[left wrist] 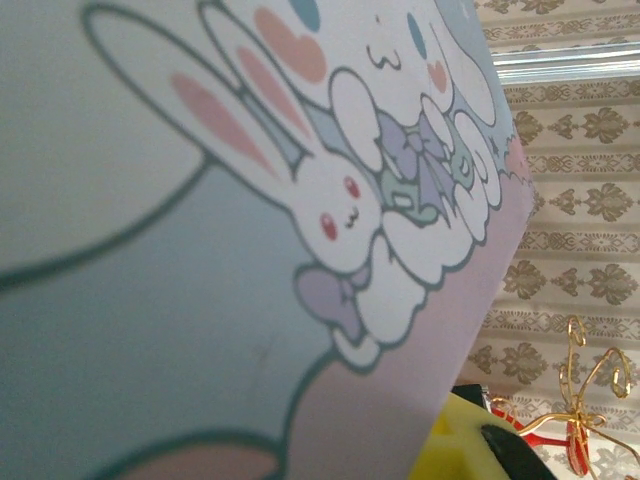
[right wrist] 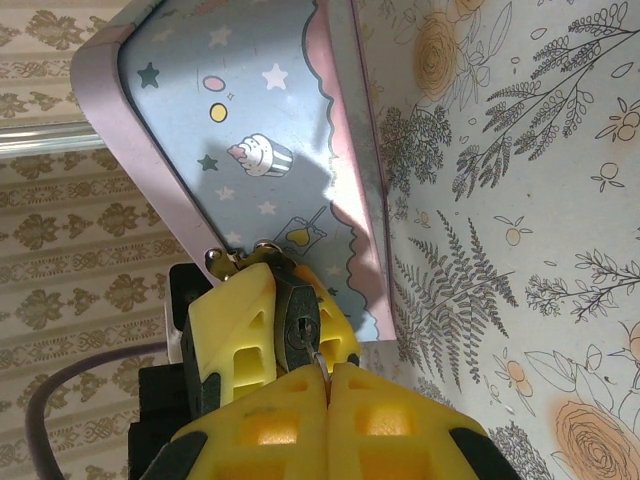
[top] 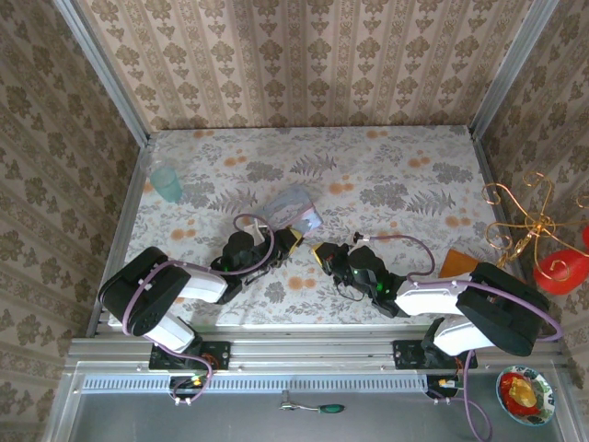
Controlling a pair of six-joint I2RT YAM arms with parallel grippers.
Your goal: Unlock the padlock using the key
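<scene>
Padlock (right wrist: 297,325): raised off the floral surface (right wrist: 520,200) near its middle, just beside a corner of the pale blue box (right wrist: 260,130) — silvery shackle toward the box.
Left pincer (top: 287,241): I see it clamped on the padlock's dark body, one side each.
Right pincer (right wrist: 325,375): closed on the key (right wrist: 319,361) — a thin metal sliver meeting the keyhole face.

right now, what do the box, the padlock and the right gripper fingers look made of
Box: probably painted tin or glossy card; smooth sheen, rounded corner, raised rim. Padlock: dark dull body, likely metal, with shiny silvery shackle. Right gripper fingers: matt yellow plastic, with moulded-looking hollow pockets.
</scene>
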